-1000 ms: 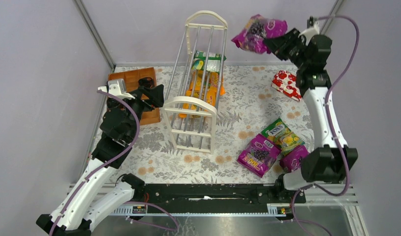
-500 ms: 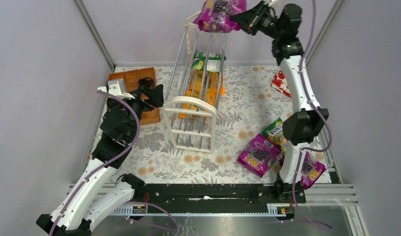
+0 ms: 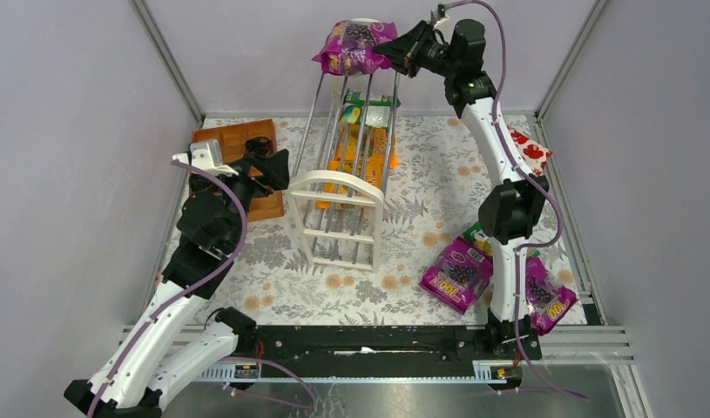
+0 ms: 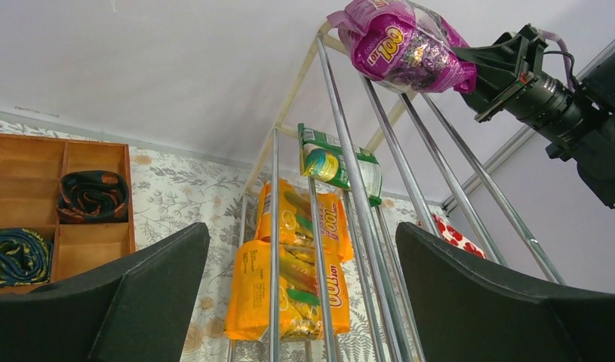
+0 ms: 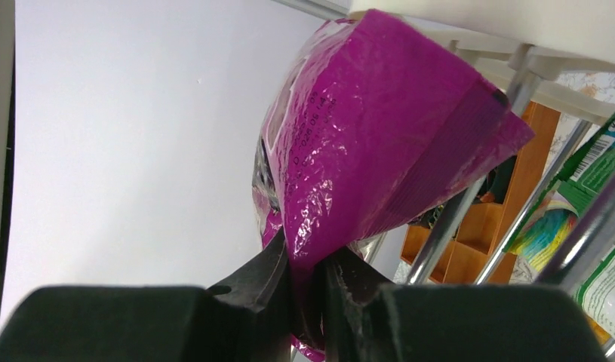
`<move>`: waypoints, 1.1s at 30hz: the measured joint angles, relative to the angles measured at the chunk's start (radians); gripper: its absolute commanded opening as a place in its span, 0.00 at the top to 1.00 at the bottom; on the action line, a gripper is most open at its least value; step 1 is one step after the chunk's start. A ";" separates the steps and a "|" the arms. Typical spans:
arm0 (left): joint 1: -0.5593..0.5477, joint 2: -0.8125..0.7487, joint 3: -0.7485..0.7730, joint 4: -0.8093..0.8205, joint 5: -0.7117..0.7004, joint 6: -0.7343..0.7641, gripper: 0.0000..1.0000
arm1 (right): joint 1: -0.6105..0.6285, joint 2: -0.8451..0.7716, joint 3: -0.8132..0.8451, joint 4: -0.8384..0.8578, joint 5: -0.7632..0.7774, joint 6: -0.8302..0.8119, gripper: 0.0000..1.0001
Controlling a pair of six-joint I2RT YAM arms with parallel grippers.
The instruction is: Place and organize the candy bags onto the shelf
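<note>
The right gripper [image 3: 395, 55] holds a purple candy bag [image 3: 355, 45] on the top rods of the shelf, by the far arch, its jaws clenched on the packet's edge. I'd lower it flat across the top rods before letting go, lest it slip between them. The left gripper [image 3: 271, 159] hangs beside the shelf, jaws released.

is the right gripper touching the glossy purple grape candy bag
Touching: the right wrist view shows the right gripper pinched shut on an edge of the glossy purple candy bag.
</note>
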 measured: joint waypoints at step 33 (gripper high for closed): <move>0.000 -0.013 0.000 0.000 0.000 0.000 0.01 | -0.057 -0.143 -0.077 -0.244 0.137 -0.304 0.20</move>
